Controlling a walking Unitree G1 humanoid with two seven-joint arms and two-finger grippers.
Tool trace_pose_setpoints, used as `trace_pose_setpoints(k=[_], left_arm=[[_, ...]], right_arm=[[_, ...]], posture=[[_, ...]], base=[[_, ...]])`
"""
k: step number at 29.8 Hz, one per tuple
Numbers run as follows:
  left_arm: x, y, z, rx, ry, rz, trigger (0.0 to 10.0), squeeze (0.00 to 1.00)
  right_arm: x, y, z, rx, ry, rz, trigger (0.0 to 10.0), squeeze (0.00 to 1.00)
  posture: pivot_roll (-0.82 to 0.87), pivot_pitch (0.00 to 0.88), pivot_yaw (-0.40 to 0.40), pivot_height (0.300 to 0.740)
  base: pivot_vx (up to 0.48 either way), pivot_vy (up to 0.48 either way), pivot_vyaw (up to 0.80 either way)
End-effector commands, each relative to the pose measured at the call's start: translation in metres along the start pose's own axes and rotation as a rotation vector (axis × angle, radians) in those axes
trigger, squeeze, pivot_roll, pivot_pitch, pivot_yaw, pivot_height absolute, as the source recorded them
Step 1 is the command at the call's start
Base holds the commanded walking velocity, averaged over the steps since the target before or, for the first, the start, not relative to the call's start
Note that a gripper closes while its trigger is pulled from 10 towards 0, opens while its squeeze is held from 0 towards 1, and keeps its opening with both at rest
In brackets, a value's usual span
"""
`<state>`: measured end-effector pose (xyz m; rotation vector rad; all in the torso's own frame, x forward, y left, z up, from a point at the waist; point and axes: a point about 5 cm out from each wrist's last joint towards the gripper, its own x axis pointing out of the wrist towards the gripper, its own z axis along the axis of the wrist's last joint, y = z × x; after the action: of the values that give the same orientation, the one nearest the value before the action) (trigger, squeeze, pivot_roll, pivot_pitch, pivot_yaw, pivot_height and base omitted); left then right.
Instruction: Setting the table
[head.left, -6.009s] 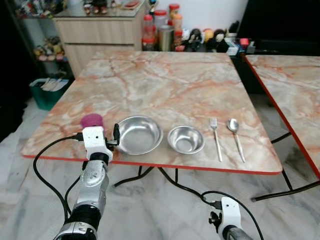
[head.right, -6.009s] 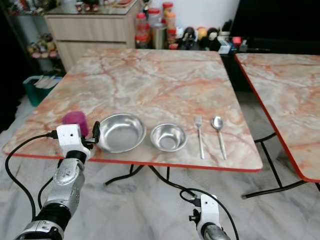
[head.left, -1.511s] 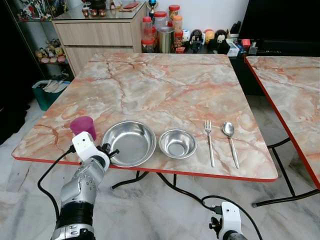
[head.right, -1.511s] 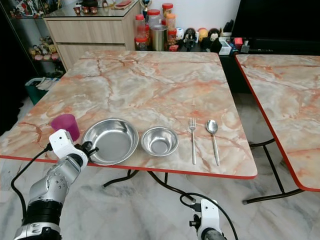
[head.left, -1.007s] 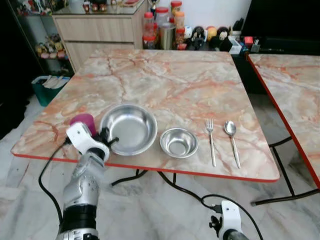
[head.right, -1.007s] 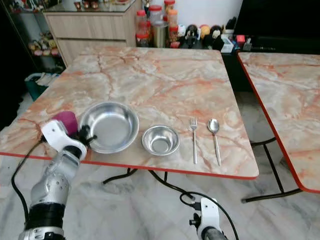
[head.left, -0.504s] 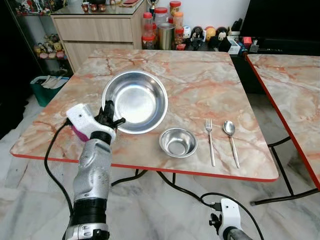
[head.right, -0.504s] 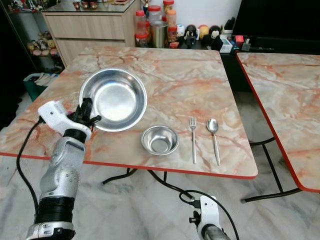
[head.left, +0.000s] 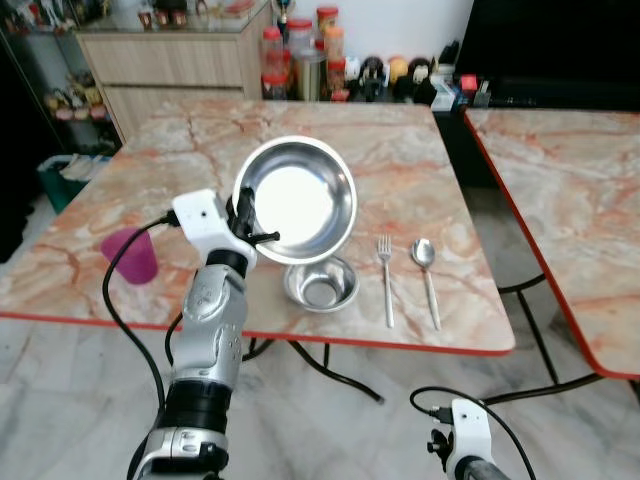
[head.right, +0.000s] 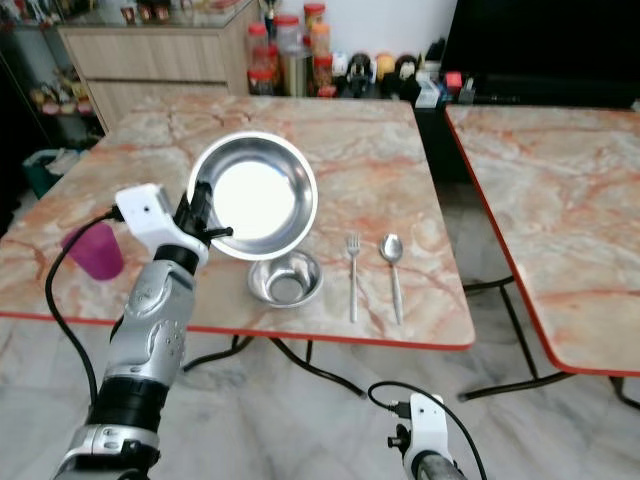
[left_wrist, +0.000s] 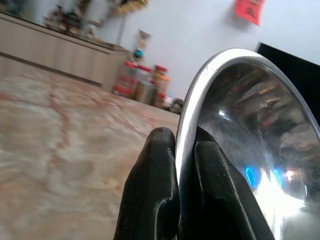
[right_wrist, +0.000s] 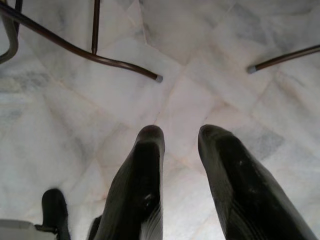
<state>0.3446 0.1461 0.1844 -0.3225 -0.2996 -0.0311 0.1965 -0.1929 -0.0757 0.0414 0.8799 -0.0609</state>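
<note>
Marble floor lies under the idle right hand, fingers parted. Above the bench, the left hand pinches the rim of the large steel bowl — lifted, tilted, empty — over the small empty bowl. Beyond: fork, spoon, purple cup.

Silver arms, black-fingered left hand

Left gripper is pinching the rim of the large steel bowl, holding it tilted above the marble table. Small bowl is sitting beneath; fork, spoon lying alongside, purple cup standing apart.
</note>
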Motion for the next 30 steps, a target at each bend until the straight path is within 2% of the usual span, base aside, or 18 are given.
trace_pose_setpoints(k=[1, 9, 20, 23, 30], left_arm=[[0.0039, -0.004, 0.0067, 0.007, -0.039, -0.003, 10.0, 0.0], [0.0057, 0.0009, 0.0132, 0.005, -0.076, 0.023, 10.0, 0.0], [0.0038, 0.001, 0.0093, 0.003, -0.069, 0.026, 10.0, 0.0], [0.0039, 0.0001, 0.0089, 0.0, -0.067, 0.024, 10.0, 0.0], [0.0028, 0.001, 0.0079, -0.002, -0.065, 0.033, 10.0, 0.0]], right_arm=[[-0.0008, -0.003, -0.003, 0.007, 0.013, -0.008, 10.0, 0.0], [-0.0005, -0.0029, -0.0009, 0.004, 0.006, -0.001, 10.0, 0.0], [-0.0008, -0.0034, -0.0015, -0.017, 0.003, 0.003, 10.0, 0.0], [-0.001, -0.0047, -0.0015, 0.013, -0.003, -0.005, 10.0, 0.0], [-0.0014, -0.0063, -0.0027, 0.017, 0.001, -0.011, 10.0, 0.0]], posture=[[0.0, 0.0, -0.009, 0.74], [0.01, 0.0, -0.011, 0.74], [0.0, 0.0, -0.008, 0.74], [0.0, 0.0, -0.01, 0.74], [-0.01, 0.0, -0.014, 0.74]], base=[[0.0, -0.398, 0.0], [0.0, -0.39, 0.0], [0.0, -0.373, 0.12], [0.0, -0.371, 0.0], [0.0, -0.369, 0.0]])
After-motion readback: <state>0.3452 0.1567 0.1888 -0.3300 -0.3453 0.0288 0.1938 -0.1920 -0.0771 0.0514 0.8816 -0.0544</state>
